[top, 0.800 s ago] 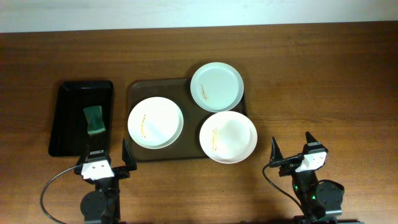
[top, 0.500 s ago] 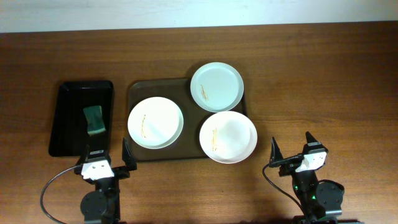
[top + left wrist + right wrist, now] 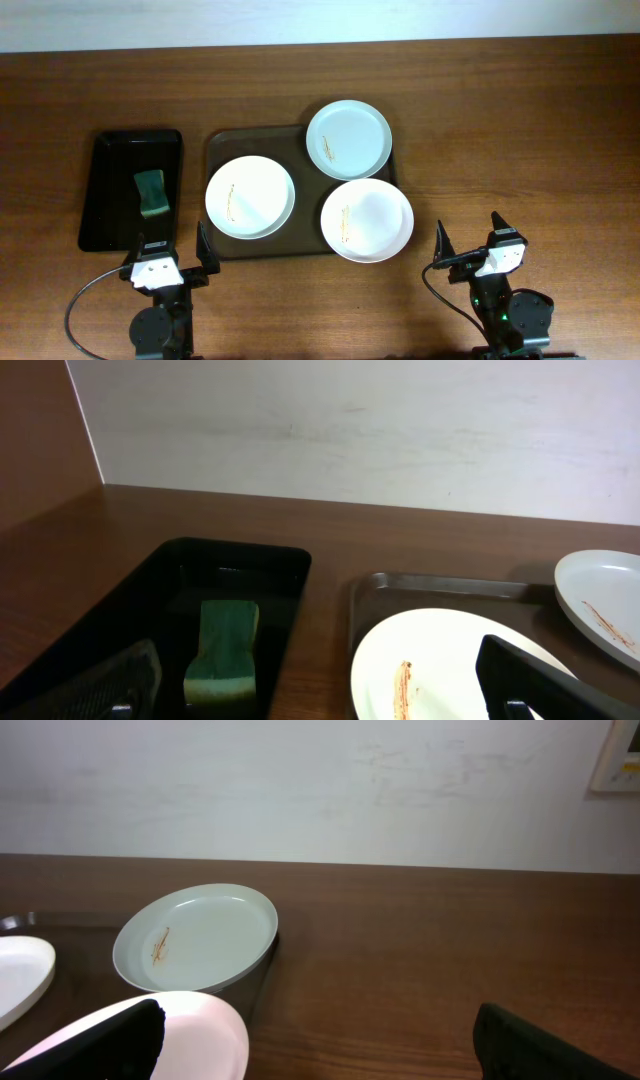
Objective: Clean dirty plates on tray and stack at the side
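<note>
Our left hand and right hand hang wide and empty near the tray; we would first pinch the sponge left of it across its narrow sides.

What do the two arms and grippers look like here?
Both arms are black with a white block at the wrist. The left gripper and right gripper have black, pointed fingers. A thin cable loops beside each base; the right base shows green lights.

L end effector: jaws apart | R end effector: jaws apart
</note>
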